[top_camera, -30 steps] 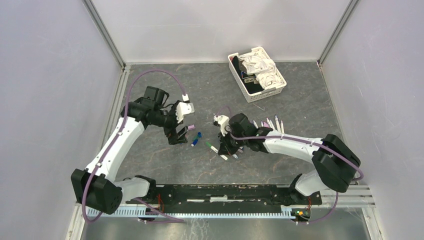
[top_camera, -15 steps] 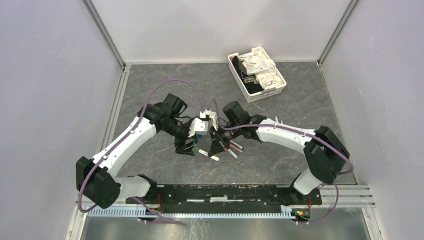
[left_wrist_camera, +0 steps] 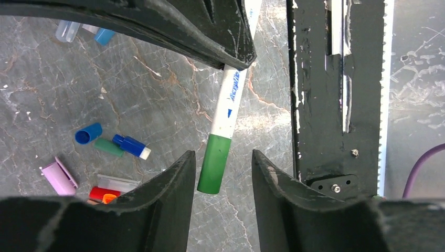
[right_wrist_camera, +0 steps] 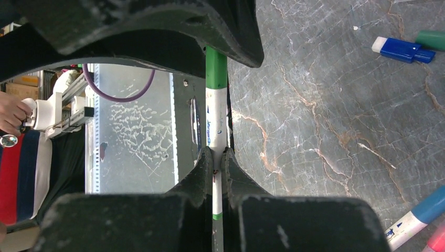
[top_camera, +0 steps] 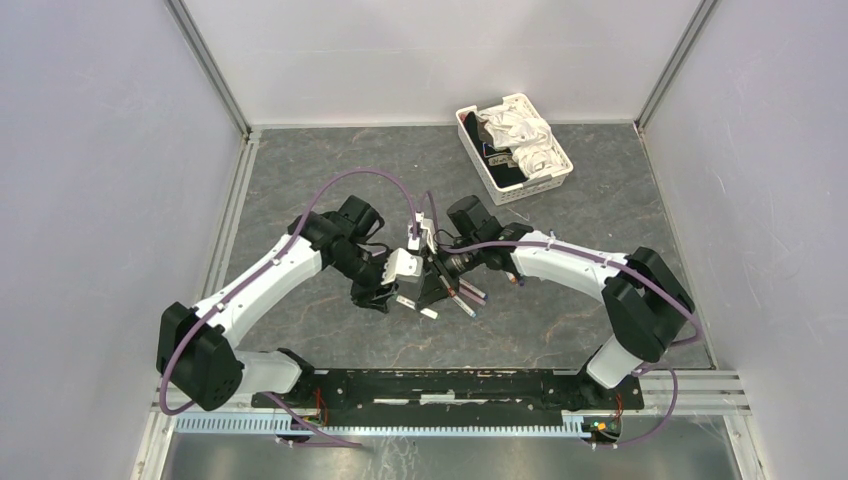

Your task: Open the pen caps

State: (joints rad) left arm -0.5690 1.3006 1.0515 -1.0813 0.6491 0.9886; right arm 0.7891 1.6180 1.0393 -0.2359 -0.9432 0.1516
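Bright, even light comes from above; shadows on the table (top_camera: pixel 330 180) are soft and weak. Wrist views are blurred at near edges.

The pen (left_wrist_camera: pixel 224 123) carries blue lettering (left_wrist_camera: pixel 234 90) along its barrel; too blurred to read.

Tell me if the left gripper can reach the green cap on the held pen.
Probably yes: the green cap sits between the left gripper's parted fingers, nothing blocking, while the right gripper clamps the pen.
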